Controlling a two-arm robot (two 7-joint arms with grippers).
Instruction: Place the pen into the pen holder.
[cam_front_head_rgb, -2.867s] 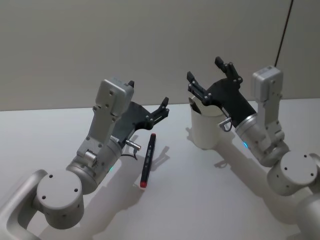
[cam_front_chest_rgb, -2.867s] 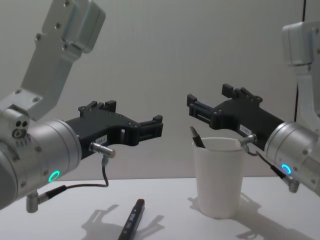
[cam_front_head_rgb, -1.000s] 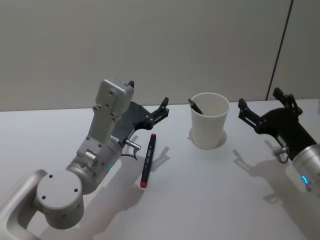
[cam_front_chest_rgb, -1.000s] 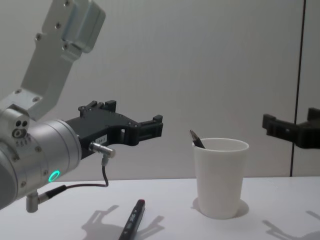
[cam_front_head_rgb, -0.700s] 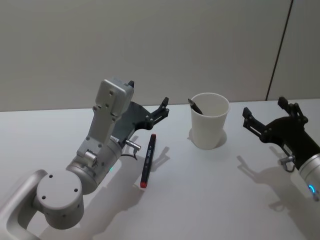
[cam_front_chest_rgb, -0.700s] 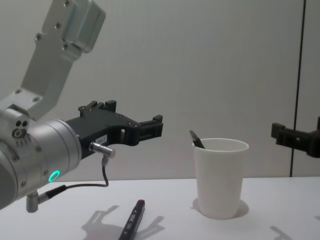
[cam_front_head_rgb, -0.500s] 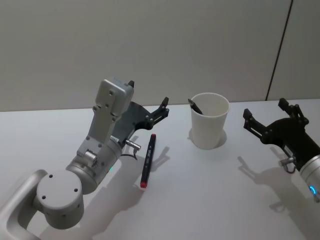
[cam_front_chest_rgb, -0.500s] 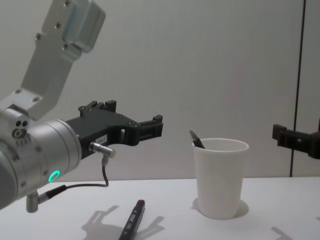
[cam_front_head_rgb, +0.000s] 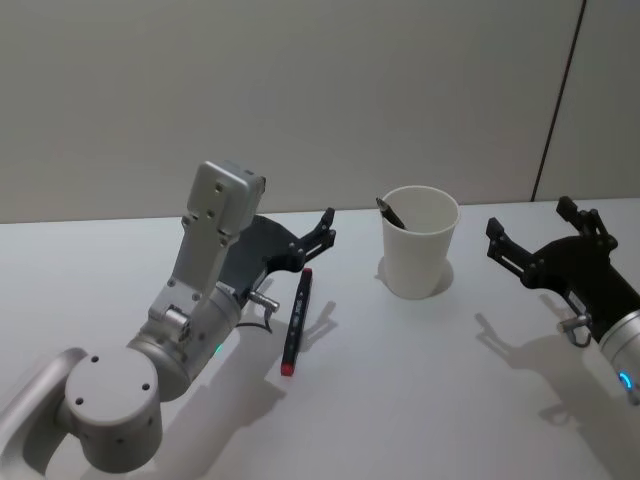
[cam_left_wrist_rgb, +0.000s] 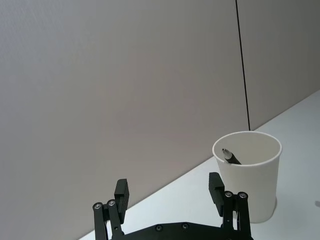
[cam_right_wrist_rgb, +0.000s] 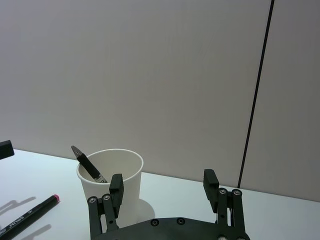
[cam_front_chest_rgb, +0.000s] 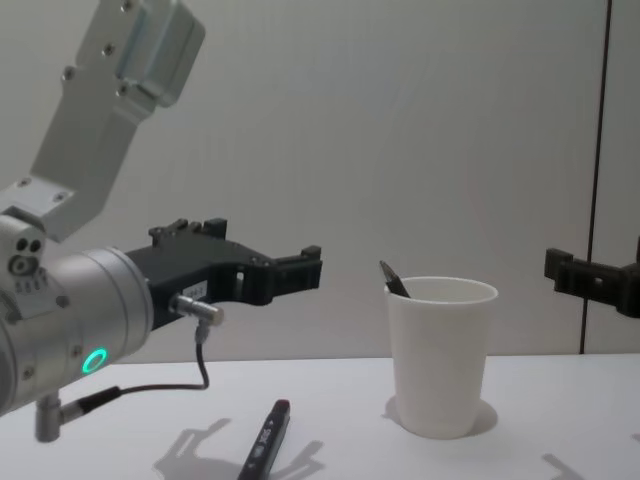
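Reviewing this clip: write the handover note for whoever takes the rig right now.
Left gripper: open, empty, raised near the loose pen.
Right gripper: open, empty, right of the pen holder, not touching it.
Done: one dark pen leans inside the holder.
Left: the loose pen, red-ended, lies flat on the table left of the holder; probably the left gripper's pick.

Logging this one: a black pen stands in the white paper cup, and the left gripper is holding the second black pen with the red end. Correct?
No. The head view shows the black pen with the red end lying on the white table; the left gripper is open and empty. The other black pen does stand in the white paper cup.
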